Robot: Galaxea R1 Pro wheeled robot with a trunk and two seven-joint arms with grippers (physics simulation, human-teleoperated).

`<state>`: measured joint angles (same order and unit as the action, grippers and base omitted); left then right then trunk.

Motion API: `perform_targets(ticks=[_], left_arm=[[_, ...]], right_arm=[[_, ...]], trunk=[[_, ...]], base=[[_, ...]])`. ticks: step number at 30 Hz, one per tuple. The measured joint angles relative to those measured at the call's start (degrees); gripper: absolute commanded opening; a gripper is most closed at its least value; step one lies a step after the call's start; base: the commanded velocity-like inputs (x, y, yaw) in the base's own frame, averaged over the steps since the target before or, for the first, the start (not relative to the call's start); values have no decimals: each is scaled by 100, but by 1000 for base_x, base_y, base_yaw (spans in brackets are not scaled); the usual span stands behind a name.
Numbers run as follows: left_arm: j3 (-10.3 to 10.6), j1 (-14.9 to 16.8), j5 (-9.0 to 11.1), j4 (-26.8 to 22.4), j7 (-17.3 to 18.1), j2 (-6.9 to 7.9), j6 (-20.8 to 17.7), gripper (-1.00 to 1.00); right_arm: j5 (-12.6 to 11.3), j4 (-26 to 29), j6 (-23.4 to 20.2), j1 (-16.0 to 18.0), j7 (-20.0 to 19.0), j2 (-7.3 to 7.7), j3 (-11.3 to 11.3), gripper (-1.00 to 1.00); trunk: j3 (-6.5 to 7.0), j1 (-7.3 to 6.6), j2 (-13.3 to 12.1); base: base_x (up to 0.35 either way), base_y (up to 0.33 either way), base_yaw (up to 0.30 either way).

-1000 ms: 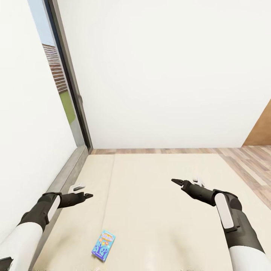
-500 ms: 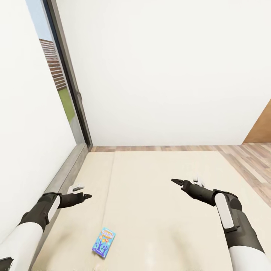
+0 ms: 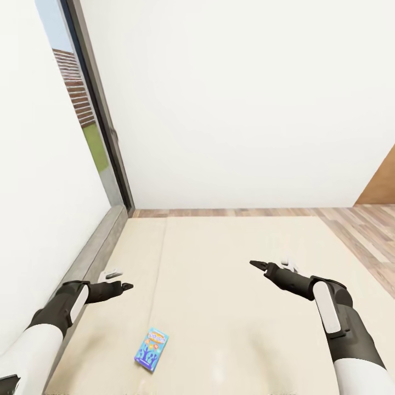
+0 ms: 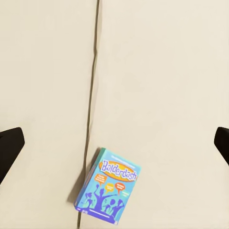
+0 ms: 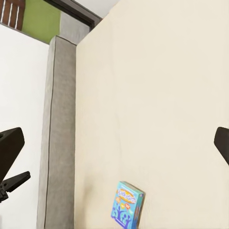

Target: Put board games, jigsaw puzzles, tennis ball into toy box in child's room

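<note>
Lying flat on bed [image 3: 230,258], blue board game [image 3: 151,349], both fingers spread, empty, well above

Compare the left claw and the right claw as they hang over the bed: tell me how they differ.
1. The left claw hangs near the grey headboard edge of the bed; the right claw hangs over the open mattress.
2. The left claw sits closer to the blue board game; the right claw is farther off.
3. The left claw's wrist view looks down on the game's lid; the right claw's sees it from the side.

Shared: both are open and empty.
</note>
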<state>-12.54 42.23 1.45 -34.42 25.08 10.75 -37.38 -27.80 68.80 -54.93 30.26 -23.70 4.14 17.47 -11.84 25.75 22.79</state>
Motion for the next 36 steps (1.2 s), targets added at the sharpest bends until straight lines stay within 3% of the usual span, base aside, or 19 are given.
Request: perform_targets(ticks=[36], left_arm=[[1, 0, -1, 2, -30, -25, 24, 100]], right_arm=[[0, 0, -6, 0, -12, 7, 0, 100]], trunk=[[-341, 0, 1]], base=[[0, 0, 0]])
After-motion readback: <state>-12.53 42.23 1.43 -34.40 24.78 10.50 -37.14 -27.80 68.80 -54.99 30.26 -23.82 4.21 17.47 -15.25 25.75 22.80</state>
